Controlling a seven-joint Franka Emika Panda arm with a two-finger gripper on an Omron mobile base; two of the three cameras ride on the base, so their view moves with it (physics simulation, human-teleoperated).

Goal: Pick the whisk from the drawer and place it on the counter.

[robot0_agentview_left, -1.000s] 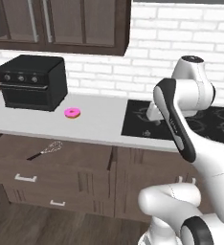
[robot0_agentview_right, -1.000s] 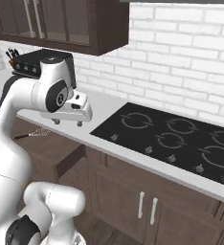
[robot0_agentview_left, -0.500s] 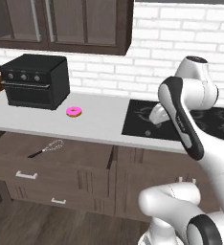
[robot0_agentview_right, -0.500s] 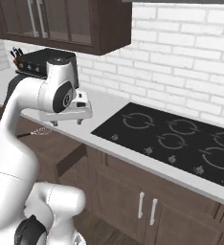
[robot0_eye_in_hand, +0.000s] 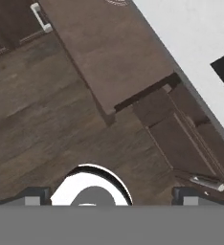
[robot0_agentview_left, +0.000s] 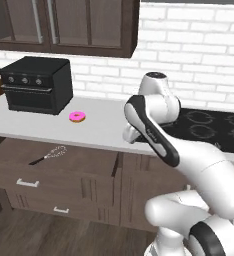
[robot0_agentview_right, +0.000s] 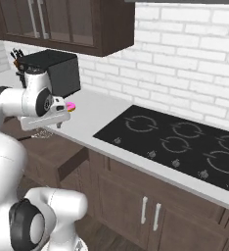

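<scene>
the whisk lies in the open drawer, below the bench. fingers spread wide, holding nothing. best to swing left, descend squarely over the slim handle.

Base views: behind arm, left and right, facing tabletop, both sharing oven; hand view looks down on drawer

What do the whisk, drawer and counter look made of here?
Whisk: silvery wire loops, likely metal; the slim black handle could be plastic. Drawer: dark brown with a matte grain, looks like wood; its bar handle seems metal. Counter: smooth light grey slab, perhaps stone or laminate.
</scene>
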